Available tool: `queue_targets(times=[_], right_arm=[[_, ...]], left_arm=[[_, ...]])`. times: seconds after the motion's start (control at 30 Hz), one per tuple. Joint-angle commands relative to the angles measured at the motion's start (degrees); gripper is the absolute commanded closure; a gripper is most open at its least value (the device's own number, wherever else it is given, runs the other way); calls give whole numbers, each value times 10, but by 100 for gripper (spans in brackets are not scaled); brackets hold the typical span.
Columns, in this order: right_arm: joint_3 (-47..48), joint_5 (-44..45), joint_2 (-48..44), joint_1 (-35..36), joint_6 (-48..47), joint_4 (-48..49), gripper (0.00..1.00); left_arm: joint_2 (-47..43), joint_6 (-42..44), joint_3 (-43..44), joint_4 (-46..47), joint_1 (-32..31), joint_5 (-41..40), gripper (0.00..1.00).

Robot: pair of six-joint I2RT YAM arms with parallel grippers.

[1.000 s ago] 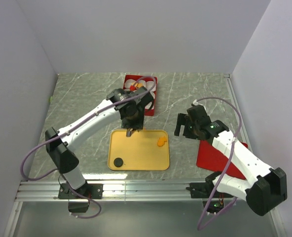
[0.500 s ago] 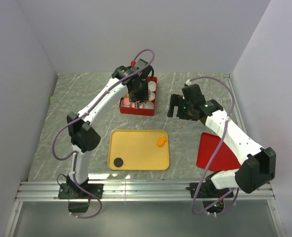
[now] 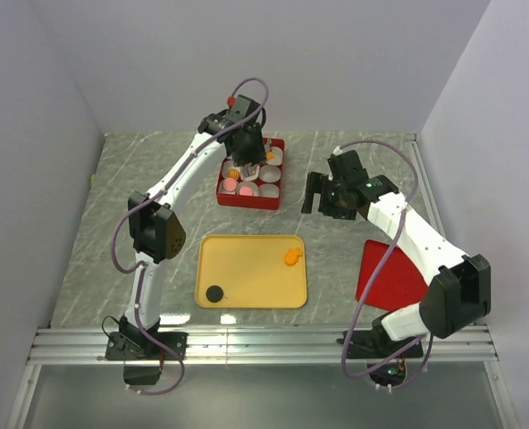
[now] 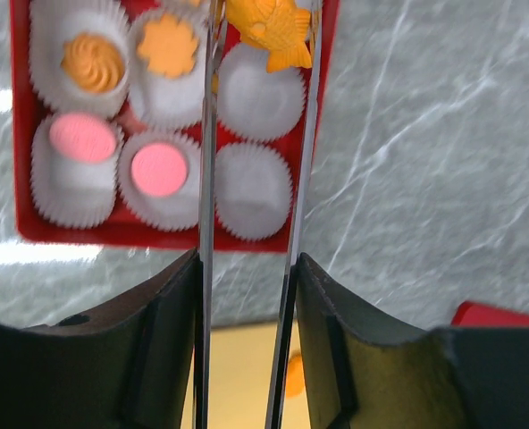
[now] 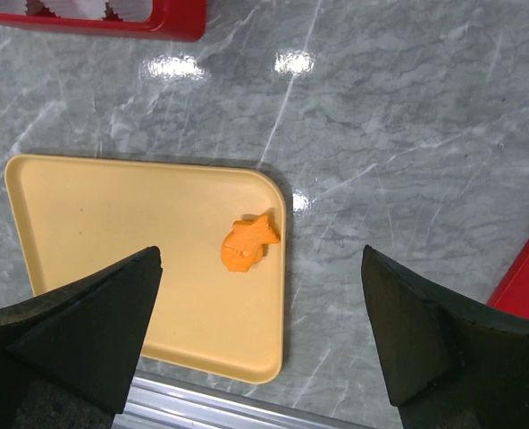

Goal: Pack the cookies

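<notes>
My left gripper (image 3: 247,154) (image 4: 247,264) is shut on metal tweezers (image 4: 209,179). The tweezers' tips pinch an orange fish cookie (image 4: 269,36) above the red box (image 3: 266,198) (image 4: 157,234). The box's white paper cups hold an orange swirl (image 4: 93,63), a tan flower (image 4: 166,46) and two pink rounds (image 4: 83,137). At least three cups (image 4: 251,189) are empty. On the yellow tray (image 3: 251,246) (image 5: 113,241) lie another orange fish cookie (image 3: 291,257) (image 5: 249,246) and a black round cookie (image 3: 214,293). My right gripper (image 3: 323,198) (image 5: 260,322) is open and empty, above the bare table by the tray's back right corner.
A red lid (image 3: 390,279) (image 5: 528,268) lies flat right of the tray. The metal rail (image 3: 264,344) runs along the table's near edge. White walls close in the table on three sides.
My left arm has swung from the yellow tray back to the red box, carrying the orange fish cookie in the tweezers. My right gripper has moved a little back and left.
</notes>
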Motion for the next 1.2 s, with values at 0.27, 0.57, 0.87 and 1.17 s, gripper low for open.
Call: queue_targets(times=[0.27,0.57,0.87,1.17], right_arm=[[13,-9,23,-5,-10,-5,1],[10,-12,30,-10,-11,-2,1],[13,-16,45,-14,-11,-4,1],[22,-14,58,-15,-13,-10,1]], left_arm=[[41,-9,46,119,20,61,50],[68,-19,59,133,29,73,50],[90,-9,69,132,36,90,49],[82,-2,71,130,36,80,48]])
